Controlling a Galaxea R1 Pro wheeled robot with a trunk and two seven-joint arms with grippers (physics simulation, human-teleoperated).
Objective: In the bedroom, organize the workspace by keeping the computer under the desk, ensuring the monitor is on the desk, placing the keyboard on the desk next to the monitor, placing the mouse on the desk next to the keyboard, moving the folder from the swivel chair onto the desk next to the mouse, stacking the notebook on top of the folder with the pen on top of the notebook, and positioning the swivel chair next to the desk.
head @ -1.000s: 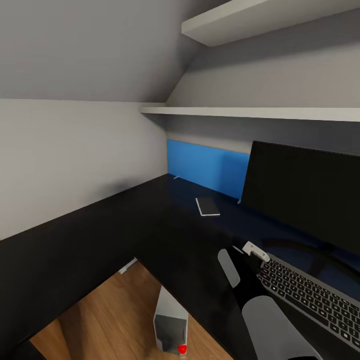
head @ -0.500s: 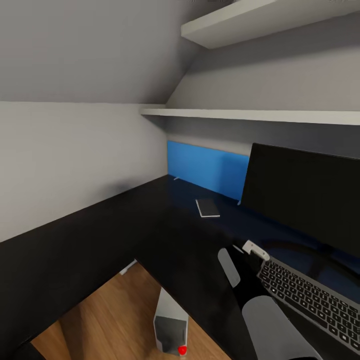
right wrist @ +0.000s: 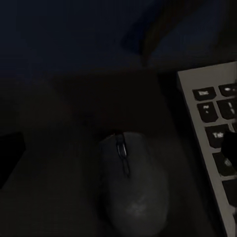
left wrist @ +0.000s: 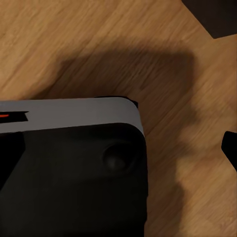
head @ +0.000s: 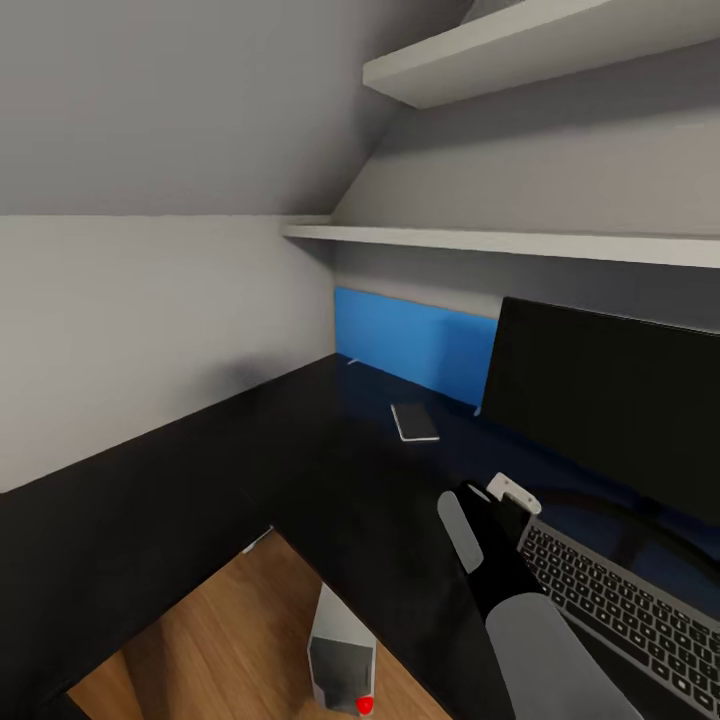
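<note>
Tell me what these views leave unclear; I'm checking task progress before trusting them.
- keyboard: cut by the head view's edge.
- right gripper: fingers dark at the right wrist view's edges, state unclear.
- mouse: dim in the right wrist view; grip unknown.
- monitor: cropped by the head view's right edge.

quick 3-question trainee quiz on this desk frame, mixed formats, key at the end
1. True or false: the computer stands on the floor under the desk.
2. What lies beside the keyboard in the right wrist view?
3. The notebook lies: A) on the keyboard B) on the desk near the blue back panel C) on the floor.

Key: 1 true; 2 the mouse; 3 B.
</note>
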